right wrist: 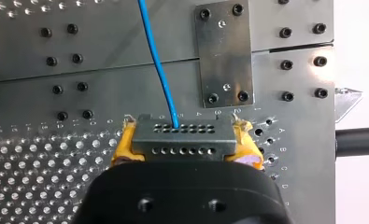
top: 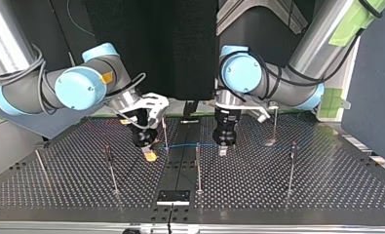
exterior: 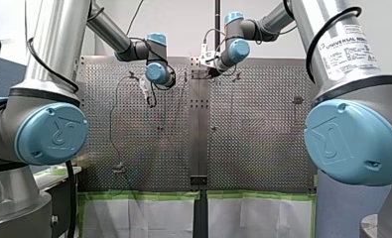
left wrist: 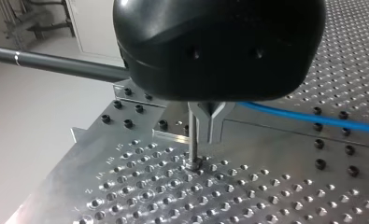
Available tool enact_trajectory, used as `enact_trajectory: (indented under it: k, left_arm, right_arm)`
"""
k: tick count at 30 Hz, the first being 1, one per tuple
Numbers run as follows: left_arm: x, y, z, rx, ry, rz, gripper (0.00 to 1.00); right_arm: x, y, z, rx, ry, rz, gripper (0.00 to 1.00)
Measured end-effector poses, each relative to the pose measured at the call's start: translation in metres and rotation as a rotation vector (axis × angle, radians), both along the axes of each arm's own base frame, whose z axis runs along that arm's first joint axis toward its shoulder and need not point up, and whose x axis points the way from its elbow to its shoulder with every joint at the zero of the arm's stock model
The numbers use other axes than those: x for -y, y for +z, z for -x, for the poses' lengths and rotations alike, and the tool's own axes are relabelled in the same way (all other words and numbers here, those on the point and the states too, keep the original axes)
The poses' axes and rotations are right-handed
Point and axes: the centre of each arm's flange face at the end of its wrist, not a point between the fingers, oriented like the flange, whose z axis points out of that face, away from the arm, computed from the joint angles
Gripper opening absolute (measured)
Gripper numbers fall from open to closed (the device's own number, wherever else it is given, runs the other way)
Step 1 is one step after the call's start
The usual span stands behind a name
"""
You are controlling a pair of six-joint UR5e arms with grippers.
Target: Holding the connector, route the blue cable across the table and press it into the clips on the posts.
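The left gripper (left wrist: pixel 209 135) hangs over the perforated table (left wrist: pixel 126 191), beside a thin post (left wrist: pixel 191 148). The blue cable (left wrist: pixel 313 119) emerges from behind it.

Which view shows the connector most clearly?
The right wrist view: the connector sits central, clamped between the yellow pads of my right end effector, with the blue cable leaving it. In the top view it is too small to tell from the pads. The front and left wrist views miss it.

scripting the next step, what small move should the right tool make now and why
Probably lower my right tool a little with the connector gripped between its yellow pads: the blue cable leaves it toward the top view's middle post at about that post's top, and no view shows it pressed in.
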Motion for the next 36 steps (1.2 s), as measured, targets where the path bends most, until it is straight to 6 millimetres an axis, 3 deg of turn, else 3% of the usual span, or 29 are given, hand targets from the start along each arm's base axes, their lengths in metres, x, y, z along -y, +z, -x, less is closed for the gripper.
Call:
enact_trajectory:
  k: [12, 22, 31, 32, 33, 34, 36]
  left_arm:
    - [-0.005, 0.011, -0.021, 0.029, -0.026, 0.026, 0.0]
    - [-0.009, -0.007, -0.052, 0.005, -0.023, 0.02, 0.0]
    - [-0.019, -0.001, -0.063, 0.013, -0.013, 0.029, 0.0]
    - [-0.019, -0.001, -0.063, 0.011, -0.013, 0.028, 0.07]
    - [-0.02, -0.001, -0.063, 0.006, -0.012, 0.027, 0.07]
    - [-0.02, -0.002, -0.062, 0.002, -0.012, 0.025, 0.15]
    - [-0.019, -0.003, -0.061, -0.01, -0.011, 0.021, 0.15]
  right_arm:
    - [0.011, -0.01, -0.001, -0.002, 0.009, -0.008, 0.0]
    - [0.024, -0.002, 0.003, 0.013, -0.008, 0.011, 0.0]
    - [0.042, -0.014, 0.01, 0.016, -0.031, 0.012, 0.0]
    - [0.043, -0.014, 0.01, 0.016, -0.032, 0.012, 0.0]
    - [0.044, -0.015, 0.01, 0.015, -0.033, 0.012, 0.0]
    - [0.045, -0.016, 0.011, 0.015, -0.034, 0.011, 0.0]
    - [0.046, -0.017, 0.011, 0.013, -0.035, 0.011, 0.0]
